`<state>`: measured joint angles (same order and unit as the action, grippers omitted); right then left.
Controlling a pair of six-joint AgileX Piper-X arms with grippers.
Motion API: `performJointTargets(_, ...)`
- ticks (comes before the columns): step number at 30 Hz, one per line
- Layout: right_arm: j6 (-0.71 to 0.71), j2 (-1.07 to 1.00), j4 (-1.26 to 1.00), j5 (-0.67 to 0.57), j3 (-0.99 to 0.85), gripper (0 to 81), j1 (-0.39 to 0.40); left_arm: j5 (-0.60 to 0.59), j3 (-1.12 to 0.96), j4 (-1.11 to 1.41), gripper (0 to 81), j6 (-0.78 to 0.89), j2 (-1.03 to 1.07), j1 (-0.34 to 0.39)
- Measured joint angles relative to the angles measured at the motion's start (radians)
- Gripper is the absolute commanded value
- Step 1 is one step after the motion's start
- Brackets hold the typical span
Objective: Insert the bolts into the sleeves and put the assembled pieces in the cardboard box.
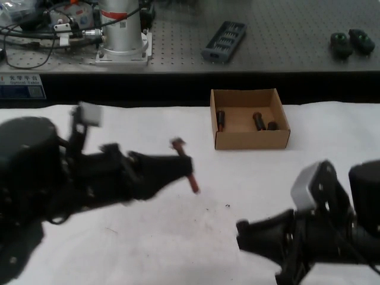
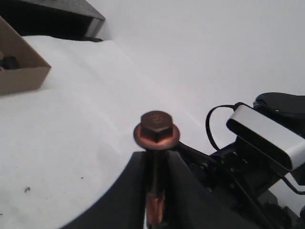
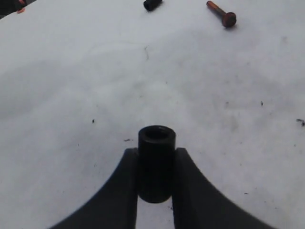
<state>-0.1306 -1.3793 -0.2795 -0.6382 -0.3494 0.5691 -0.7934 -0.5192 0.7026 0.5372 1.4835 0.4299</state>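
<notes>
Lying loose: spare bolt [image 3: 221, 13], spare sleeve [image 3: 151, 4]

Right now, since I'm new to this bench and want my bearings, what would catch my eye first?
The left gripper holds a copper bolt above the white cloth, while the right gripper clamps a black sleeve. Beyond them, the cardboard box holds a few dark pieces.

Our left arm [image 1: 89, 178] stretches in from the left, and our left end effector [image 1: 189, 171] is clamped on the shank of a bolt [image 2: 156, 132], head clear of the fingertips. Our right arm [image 1: 332, 237] lies low at the near right; our right end effector [image 3: 156, 152] pinches a sleeve [image 3: 157, 138] between both fingers
</notes>
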Motion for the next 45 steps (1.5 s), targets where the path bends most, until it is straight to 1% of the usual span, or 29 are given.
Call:
performJointTargets(2, -0.063, -0.027, -0.017, -0.055, 0.014, 5.3, -0.012, 0.000, -0.011, 0.007, 0.7, -0.022, 0.025, 0.022)
performJointTargets(5, -0.130, -0.057, -0.044, -0.105, 0.018, 5.3, -0.026, 0.000, -0.032, 0.012, 0.7, -0.065, 0.047, 0.038)
performJointTargets(8, -0.161, -0.088, -0.109, -0.138, 0.018, 5.3, -0.046, 0.000, -0.045, 0.012, 0.7, -0.097, 0.050, 0.039)
performJointTargets(12, -0.162, -0.107, -0.154, -0.172, 0.018, 5.3, -0.050, 0.000, -0.055, 0.014, 0.7, -0.127, 0.050, 0.039)
performJointTargets(17, -0.138, -0.108, -0.183, -0.209, 0.018, 5.3, -0.050, -0.062, -0.055, 0.016, 0.7, -0.143, 0.050, 0.039)
performJointTargets(21, -0.129, -0.108, -0.207, -0.227, 0.018, 5.3, -0.050, -0.079, -0.055, 0.014, 0.7, -0.152, 0.050, 0.039)
performJointTargets(24, -0.084, -0.108, -0.247, -0.240, 0.018, 5.3, -0.050, -0.107, -0.055, 0.014, 0.7, -0.155, 0.050, 0.039)
performJointTargets(28, -0.023, -0.108, -0.284, -0.244, 0.018, 5.3, -0.050, -0.114, -0.055, 0.014, 0.7, -0.171, 0.050, 0.039)
performJointTargets(35, 0.020, -0.138, -0.301, -0.248, 0.013, 5.3, -0.050, -0.115, -0.055, 0.014, 0.7, -0.176, 0.050, 0.039)
performJointTargets(42, 0.066, -0.241, -0.301, -0.250, -0.081, 5.3, -0.050, -0.106, -0.055, 0.016, 0.7, -0.191, 0.050, 0.039)
performJointTargets(45, 0.069, -0.270, -0.304, -0.255, -0.133, 5.3, -0.050, -0.075, -0.055, 0.016, 0.7, -0.201, 0.050, 0.039)
